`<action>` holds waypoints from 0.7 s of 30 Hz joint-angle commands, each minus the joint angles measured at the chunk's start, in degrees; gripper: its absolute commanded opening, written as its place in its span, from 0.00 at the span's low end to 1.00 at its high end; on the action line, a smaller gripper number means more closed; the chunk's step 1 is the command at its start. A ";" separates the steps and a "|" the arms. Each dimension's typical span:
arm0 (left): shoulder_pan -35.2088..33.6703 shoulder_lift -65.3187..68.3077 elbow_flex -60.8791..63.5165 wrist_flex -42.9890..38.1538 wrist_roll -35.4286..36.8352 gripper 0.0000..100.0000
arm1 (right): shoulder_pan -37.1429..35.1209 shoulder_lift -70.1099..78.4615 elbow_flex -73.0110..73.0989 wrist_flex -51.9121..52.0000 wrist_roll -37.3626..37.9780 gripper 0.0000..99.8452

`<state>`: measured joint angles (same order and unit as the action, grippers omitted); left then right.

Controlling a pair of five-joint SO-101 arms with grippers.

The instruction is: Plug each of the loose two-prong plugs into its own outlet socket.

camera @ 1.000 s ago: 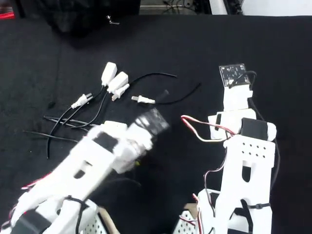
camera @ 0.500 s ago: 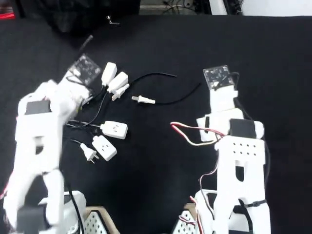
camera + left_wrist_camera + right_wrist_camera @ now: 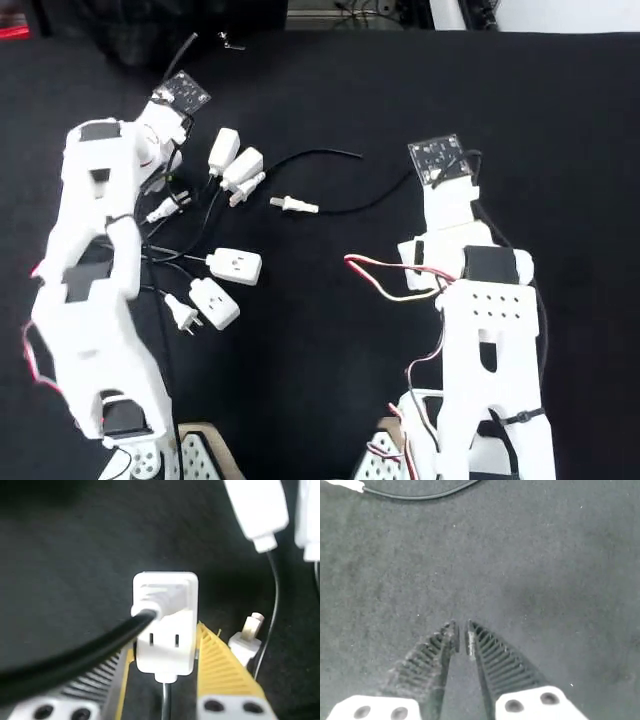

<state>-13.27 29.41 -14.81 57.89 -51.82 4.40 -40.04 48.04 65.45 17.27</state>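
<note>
Outlet socket (image 3: 172,630), white, sits pinched between the jaws of the left gripper (image 3: 164,647), a black cable (image 3: 75,655) plugged into its upper outlet. That cable could drag it askew — the hold looks shallow. A loose plug (image 3: 246,636) lies just beside the socket; the right gripper (image 3: 461,635), pressed together, hangs well apart from it.

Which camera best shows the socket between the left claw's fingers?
Left wrist view: the socket sits close up in the left claw, both slots visible. In the high view the arm covers it; the right wrist view faces black cloth.
</note>
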 commanded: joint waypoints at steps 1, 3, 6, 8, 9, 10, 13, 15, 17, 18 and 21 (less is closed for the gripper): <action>-0.75 5.01 -16.40 7.65 2.37 0.19 | -0.88 -1.19 -0.22 -0.97 -0.44 0.03; -1.63 7.65 -22.37 10.90 5.10 0.27 | -0.88 -1.19 -0.22 -0.97 -0.44 0.03; -2.68 9.58 -29.41 17.14 7.12 0.36 | -0.88 -1.27 -0.22 -0.97 -0.44 0.03; -2.95 9.67 -33.19 22.77 8.62 0.37 | -0.88 -1.27 -0.22 -0.88 -0.44 0.03; -2.86 9.67 -34.42 26.02 8.70 0.37 | -0.88 -1.27 -0.22 -0.88 -0.44 0.03; -2.68 9.67 -36.18 29.71 8.09 0.36 | -0.88 -1.27 -0.22 -0.88 -0.44 0.03; -1.36 9.67 -41.54 40.62 3.52 0.33 | -0.88 -1.27 -0.31 -0.88 -0.44 0.03; 0.13 9.58 -42.68 43.16 2.11 0.29 | -0.88 -1.27 -0.31 -0.88 -0.44 0.03; 1.36 8.26 -39.69 43.25 0.53 0.26 | -0.88 -1.27 -0.31 -0.62 -0.35 0.03; 2.33 6.95 -36.62 43.25 -0.88 0.26 | -0.88 -1.27 -0.31 -0.62 -0.26 0.03; 6.73 1.23 -21.85 43.16 -6.07 0.26 | -0.88 -1.27 -0.31 -0.70 -0.18 0.03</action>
<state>-10.73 37.76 -47.60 100.26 -54.02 4.40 -40.04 48.04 65.45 17.27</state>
